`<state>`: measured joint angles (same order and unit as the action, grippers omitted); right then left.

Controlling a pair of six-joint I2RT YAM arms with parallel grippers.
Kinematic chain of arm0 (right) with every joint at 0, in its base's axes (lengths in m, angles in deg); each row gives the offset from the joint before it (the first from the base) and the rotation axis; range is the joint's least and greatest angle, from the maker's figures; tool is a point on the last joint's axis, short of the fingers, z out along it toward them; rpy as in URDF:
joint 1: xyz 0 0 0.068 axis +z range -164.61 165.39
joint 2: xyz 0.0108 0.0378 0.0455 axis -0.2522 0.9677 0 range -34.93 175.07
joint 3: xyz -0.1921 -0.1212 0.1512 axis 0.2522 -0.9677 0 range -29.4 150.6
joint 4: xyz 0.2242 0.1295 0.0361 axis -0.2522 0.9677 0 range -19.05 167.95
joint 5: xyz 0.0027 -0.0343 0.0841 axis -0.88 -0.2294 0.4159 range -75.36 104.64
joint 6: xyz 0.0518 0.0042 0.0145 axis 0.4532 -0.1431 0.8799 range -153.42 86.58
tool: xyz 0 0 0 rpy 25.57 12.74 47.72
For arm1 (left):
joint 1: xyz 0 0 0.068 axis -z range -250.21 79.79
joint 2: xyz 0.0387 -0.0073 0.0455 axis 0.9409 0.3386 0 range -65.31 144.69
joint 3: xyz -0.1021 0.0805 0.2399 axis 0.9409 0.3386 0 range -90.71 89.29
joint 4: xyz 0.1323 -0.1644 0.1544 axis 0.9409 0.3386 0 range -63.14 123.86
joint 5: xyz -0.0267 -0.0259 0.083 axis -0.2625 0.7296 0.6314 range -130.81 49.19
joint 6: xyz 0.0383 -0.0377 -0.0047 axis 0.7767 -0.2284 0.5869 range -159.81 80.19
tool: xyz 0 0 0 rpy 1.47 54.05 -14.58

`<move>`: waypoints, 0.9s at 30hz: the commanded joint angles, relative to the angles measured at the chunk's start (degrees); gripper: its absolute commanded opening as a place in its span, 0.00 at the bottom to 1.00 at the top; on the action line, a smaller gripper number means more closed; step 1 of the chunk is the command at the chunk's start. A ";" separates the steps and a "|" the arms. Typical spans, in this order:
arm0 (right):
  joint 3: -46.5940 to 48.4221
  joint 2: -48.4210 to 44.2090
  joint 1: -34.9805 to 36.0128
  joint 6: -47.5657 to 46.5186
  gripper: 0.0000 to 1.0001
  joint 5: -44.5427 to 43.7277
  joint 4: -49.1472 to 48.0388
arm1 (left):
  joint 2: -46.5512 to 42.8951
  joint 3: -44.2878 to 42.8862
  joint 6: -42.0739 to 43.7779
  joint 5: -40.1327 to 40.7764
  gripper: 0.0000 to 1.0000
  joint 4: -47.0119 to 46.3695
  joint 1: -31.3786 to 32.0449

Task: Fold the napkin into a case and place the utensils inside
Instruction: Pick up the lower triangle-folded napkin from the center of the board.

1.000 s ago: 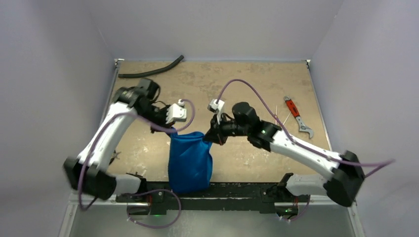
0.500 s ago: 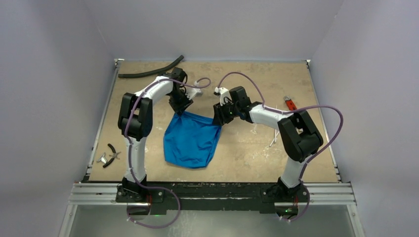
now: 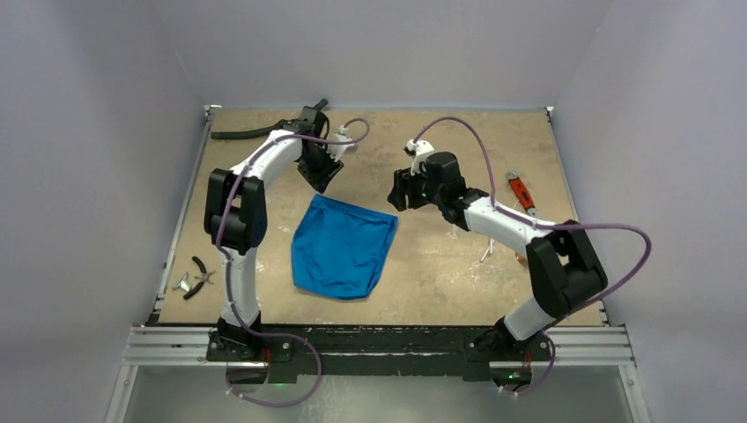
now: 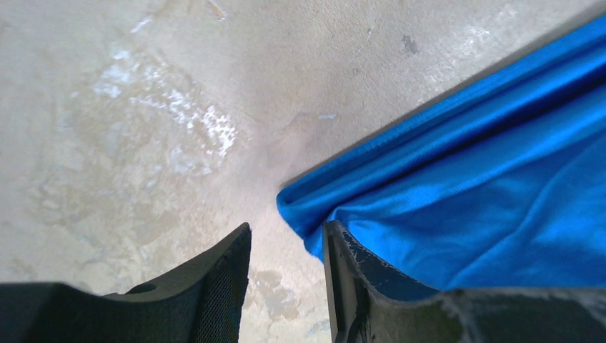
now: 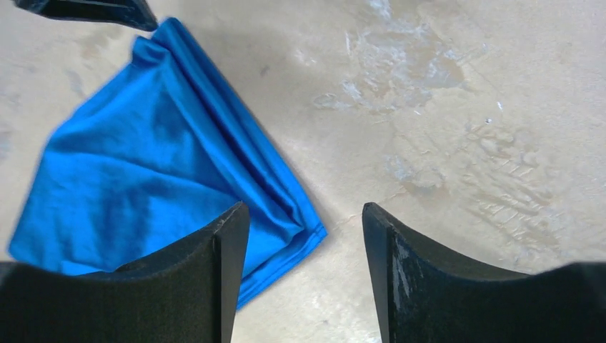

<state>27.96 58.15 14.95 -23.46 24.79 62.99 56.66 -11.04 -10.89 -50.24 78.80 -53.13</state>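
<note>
You have the napkin (image 3: 343,247) lying flat on the bench (image 3: 440,141), a little left of the middle, folded to a pouch-like shape that is wide at its far edge and narrower toward the near edge. Your left gripper (image 3: 319,173) hangs just past the cloth's far-left corner; in the left wrist view its jaws (image 4: 284,232) stand apart with nothing between them, and the bunched corner of the napkin (image 4: 486,214) lies just ahead of the fingertips. Your right gripper (image 3: 396,192) sits by the far-right corner, jaws (image 5: 300,211) spread wide and empty, the napkin's corner (image 5: 157,171) on the bench below them.

The utensils (image 3: 487,253) show only as a few thin pale slivers beside the right arm, toward the right edge, well apart from the napkin. A red-handled wrench (image 3: 521,192) lies nearer the right edge, a black hose (image 3: 247,132) at the far-left corner, and small pliers (image 3: 203,269) by the left edge.
</note>
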 commanded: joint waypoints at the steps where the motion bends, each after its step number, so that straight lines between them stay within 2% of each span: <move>1: -7.30 -4.03 0.87 8.49 0.61 3.76 -8.32 | -6.13 -1.31 -1.13 -4.40 0.41 0.85 -2.78; 7: -9.09 0.03 0.94 11.41 0.52 7.14 -12.36 | -5.78 0.84 -1.57 -7.52 0.39 -1.44 -3.30; 14: -7.42 5.22 0.94 13.81 0.52 8.14 -13.96 | -3.26 0.67 -3.52 -10.30 0.37 -5.38 1.24; 19: -6.57 7.54 0.94 14.88 0.46 8.45 -14.74 | -3.70 2.47 -0.52 -12.22 0.37 -5.95 2.65; 21: -6.64 7.87 0.94 15.29 0.41 8.73 -14.98 | -4.31 2.69 1.23 -12.29 0.37 -4.95 2.65; 24: -6.48 7.94 0.94 15.49 0.27 9.03 -15.32 | -4.26 2.38 3.53 -11.00 0.38 -2.67 2.61; 27: -6.21 7.85 0.94 15.65 0.06 8.83 -15.50 | -3.86 2.25 4.29 -9.40 0.38 -1.90 2.61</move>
<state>19.35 66.30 15.76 -8.82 32.38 49.74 53.12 -8.55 -9.55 -60.27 75.70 -50.07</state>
